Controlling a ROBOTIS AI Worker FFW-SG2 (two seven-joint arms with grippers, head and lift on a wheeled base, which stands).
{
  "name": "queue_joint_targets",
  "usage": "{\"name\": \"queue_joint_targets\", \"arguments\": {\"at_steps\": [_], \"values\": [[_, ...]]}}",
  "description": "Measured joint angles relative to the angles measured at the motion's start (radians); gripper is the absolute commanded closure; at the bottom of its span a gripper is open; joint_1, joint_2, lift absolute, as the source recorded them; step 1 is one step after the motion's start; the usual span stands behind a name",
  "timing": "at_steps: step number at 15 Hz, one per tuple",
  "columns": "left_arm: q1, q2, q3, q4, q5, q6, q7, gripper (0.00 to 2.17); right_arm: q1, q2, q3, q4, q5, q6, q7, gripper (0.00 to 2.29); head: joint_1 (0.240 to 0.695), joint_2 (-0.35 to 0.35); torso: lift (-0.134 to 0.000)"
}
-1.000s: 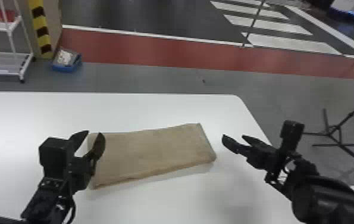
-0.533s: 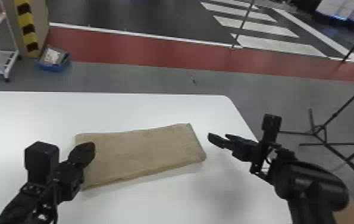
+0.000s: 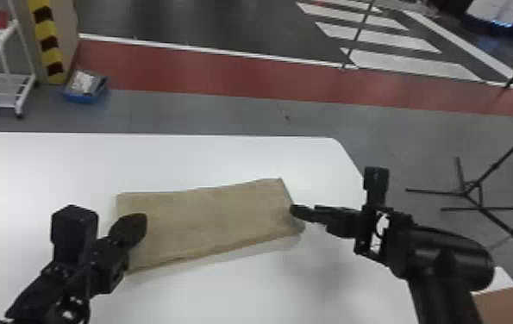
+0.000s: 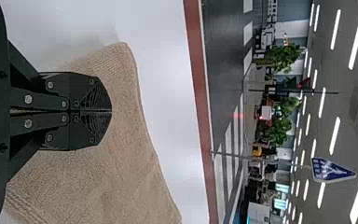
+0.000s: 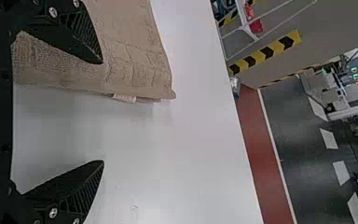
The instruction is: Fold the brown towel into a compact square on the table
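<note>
One brown towel [image 3: 212, 217] stretches from left hand [image 3: 139, 220] to right hand [image 3: 303, 210].

An industrial hall, by its painted crossing [image 3: 406, 63], hazard tape [image 3: 48, 42] and strip lights [image 4: 357, 42]

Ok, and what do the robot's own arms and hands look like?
Both arms are black, each with a boxy black block near the wrist; the right arm has a smooth, rounded casing. The left hand and right hand each have two flat black fingers, tapering, with fine ridges and silver screws.
</note>
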Motion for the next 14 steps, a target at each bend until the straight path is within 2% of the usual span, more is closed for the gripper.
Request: {"name": "queue_joint_targets", "arguments": {"at_steps": [5,8,12,13,14], "values": [[-0.007,0.007,0.002,0.01,-0.002,0.002,-0.001,1.85,-0.059,0.01,0.063,0.032,0.004,0.027,-0.003,0.22,0.695,-0.247,-0.114],[-0.012,0.008,0.006,0.014,-0.004,0.002,-0.004,1.85,-0.106,0.024,0.098,0.055,0.035,0.077,-0.01,0.29,0.695,-0.225,-0.114],[-0.021,0.012,0.011,0.021,-0.006,0.005,-0.006,1.86,-0.122,0.042,0.116,0.06,0.082,0.111,-0.031,0.8,0.695,-0.215,-0.114],[-0.025,0.014,0.012,0.025,-0.008,0.005,-0.007,1.98,-0.124,0.042,0.116,0.06,0.081,0.118,-0.03,0.99,0.695,-0.212,-0.114],[-0.03,0.015,0.011,0.03,-0.011,0.009,-0.01,1.98,-0.124,0.042,0.117,0.058,0.076,0.123,-0.028,1.12,0.695,-0.21,-0.114]]}}
